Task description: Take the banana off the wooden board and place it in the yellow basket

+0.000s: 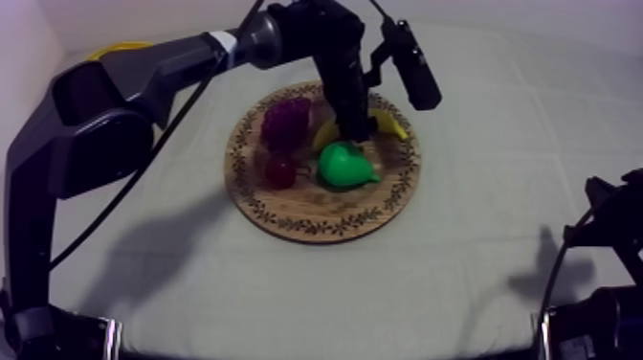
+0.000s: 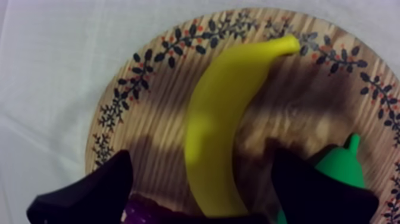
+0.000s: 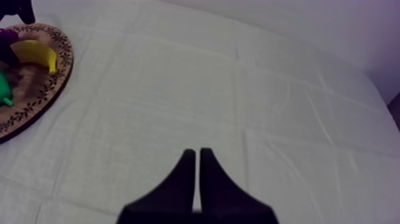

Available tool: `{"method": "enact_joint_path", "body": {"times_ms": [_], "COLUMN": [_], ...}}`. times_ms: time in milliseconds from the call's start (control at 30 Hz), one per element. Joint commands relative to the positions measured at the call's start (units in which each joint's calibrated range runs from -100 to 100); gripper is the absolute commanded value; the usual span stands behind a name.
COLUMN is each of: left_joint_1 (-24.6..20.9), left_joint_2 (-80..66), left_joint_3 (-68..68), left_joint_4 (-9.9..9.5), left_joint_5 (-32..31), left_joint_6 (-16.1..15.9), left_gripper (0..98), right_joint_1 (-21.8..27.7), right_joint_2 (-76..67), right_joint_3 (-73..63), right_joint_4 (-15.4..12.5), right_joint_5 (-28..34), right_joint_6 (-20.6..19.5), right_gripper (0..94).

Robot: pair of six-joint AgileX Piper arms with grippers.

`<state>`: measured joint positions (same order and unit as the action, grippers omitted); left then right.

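A yellow banana (image 2: pixel 217 125) lies on the round wooden board (image 2: pixel 131 89) between the grapes and the green pear (image 2: pixel 346 170). My left gripper (image 2: pixel 201 158) is open and low over the board, with one black finger (image 2: pixel 89 190) on each side of the banana and a gap to it on both sides. From above, the left gripper (image 1: pixel 354 132) covers the middle of the banana (image 1: pixel 390 123). My right gripper (image 3: pixel 197 156) is shut on nothing over bare cloth, well away from the board (image 3: pixel 41 89).
Purple grapes (image 1: pixel 287 120), a small red fruit (image 1: pixel 280 170) and the pear (image 1: pixel 344 165) share the board (image 1: pixel 316 215). A yellow basket (image 1: pixel 120 47) peeks out behind the left arm at the far left. The right arm rests at the lower right.
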<state>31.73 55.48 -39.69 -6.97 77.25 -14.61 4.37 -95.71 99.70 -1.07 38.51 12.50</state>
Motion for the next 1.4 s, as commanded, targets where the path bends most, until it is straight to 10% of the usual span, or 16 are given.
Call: {"method": "enact_joint_path", "body": {"times_ms": [0, 500, 900, 1367], "left_joint_1": [-0.03, 0.37, 0.89, -0.07], "left_joint_2": [0.67, 4.03, 5.12, -13.93], "left_joint_3": [-0.61, -2.00, -4.24, 3.34], "left_joint_4": [0.07, 0.11, -0.38, -1.87], "left_joint_5": [0.25, 0.71, 3.85, 5.51], "left_joint_6": [0.00, 0.64, 1.86, 4.21], "left_gripper": [81.9, 61.3, 8.6, 3.9], "right_joint_1": [-0.01, -0.01, -0.01, -0.01], "right_joint_2": [-0.04, -0.04, -0.04, -0.04], "right_joint_3": [-0.03, -0.03, -0.03, -0.03], "right_joint_4": [0.02, 0.02, 0.02, 0.02], "right_joint_5": [0.04, 0.04, 0.04, 0.04], "right_joint_6": [-0.02, -0.02, -0.02, -0.02], "right_gripper": [0.6, 0.6, 0.6, 0.6]}}
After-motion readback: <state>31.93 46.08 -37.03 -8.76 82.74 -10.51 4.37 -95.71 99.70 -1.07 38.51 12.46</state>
